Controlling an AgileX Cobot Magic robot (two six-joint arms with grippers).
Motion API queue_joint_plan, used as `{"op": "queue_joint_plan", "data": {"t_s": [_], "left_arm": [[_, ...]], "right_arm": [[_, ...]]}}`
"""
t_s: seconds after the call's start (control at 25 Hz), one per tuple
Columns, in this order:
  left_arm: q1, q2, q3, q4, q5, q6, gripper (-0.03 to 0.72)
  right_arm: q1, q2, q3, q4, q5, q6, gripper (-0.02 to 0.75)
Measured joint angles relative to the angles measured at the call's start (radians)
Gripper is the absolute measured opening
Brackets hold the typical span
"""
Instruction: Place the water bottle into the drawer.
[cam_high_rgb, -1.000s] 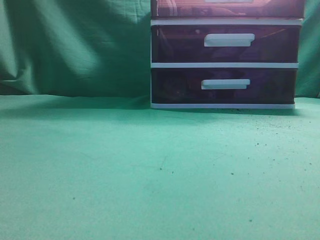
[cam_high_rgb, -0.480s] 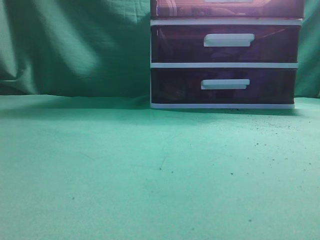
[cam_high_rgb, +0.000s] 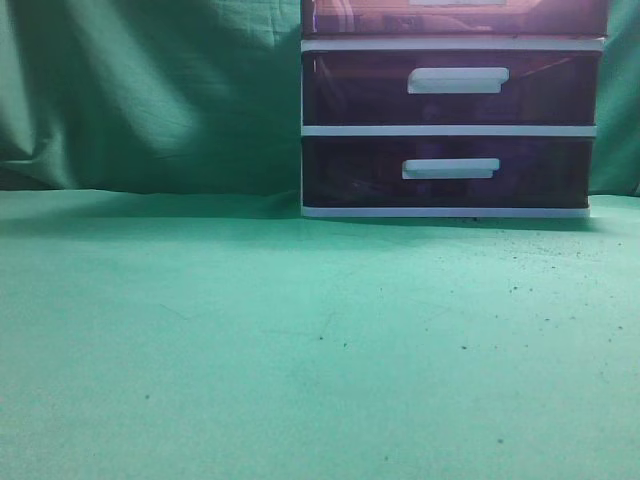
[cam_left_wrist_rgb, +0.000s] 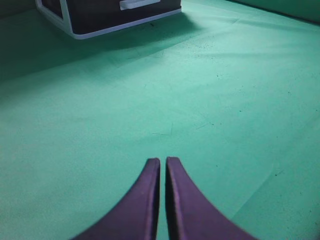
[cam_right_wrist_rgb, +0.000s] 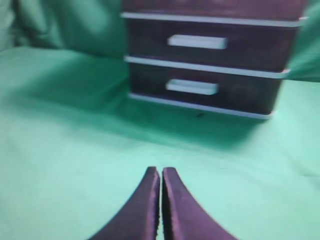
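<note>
Two grippers hover low over the green cloth (cam_left_wrist_rgb: 240, 90), empty. Left gripper (cam_left_wrist_rgb: 163, 161) and right gripper (cam_right_wrist_rgb: 161, 170) have fingers pressed together. Ahead of the right gripper stands the drawer unit (cam_right_wrist_rgb: 205, 65).

The drawer (cam_high_rgb: 455, 17) at the exterior view's top edge is cut off, only its lower strip showing, contents an unreadable blur. The right wrist view is soft throughout. The drawer unit (cam_left_wrist_rgb: 100, 15) is clipped at the left wrist view's upper left.

Left claw (cam_left_wrist_rgb: 163, 161) closed, empty; right claw (cam_right_wrist_rgb: 161, 170) closed, empty.
</note>
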Motion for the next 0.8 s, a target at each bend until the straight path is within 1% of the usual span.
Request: {"op": "queue_joint_plan", "data": {"t_s": [0.16, 0.32, 0.56, 0.8], "left_arm": [[0.0, 0.0, 0.0, 0.0, 0.0, 0.0, 0.0], [0.0, 0.0, 0.0, 0.0, 0.0, 0.0, 0.0], [0.0, 0.0, 0.0, 0.0, -0.006, -0.002, 0.0], [0.0, 0.0, 0.0, 0.0, -0.006, -0.002, 0.0]], "right_arm": [[-0.118, -0.135, 0.11, -0.022, -0.038, 0.061, 0.0], [-0.196, -0.18, 0.198, -0.04, -0.053, 0.107, 0.0], [-0.226, -0.18, 0.223, -0.139, -0.013, 0.228, 0.0], [-0.227, -0.18, 0.223, -0.16, 0.001, 0.228, 0.0]]}}
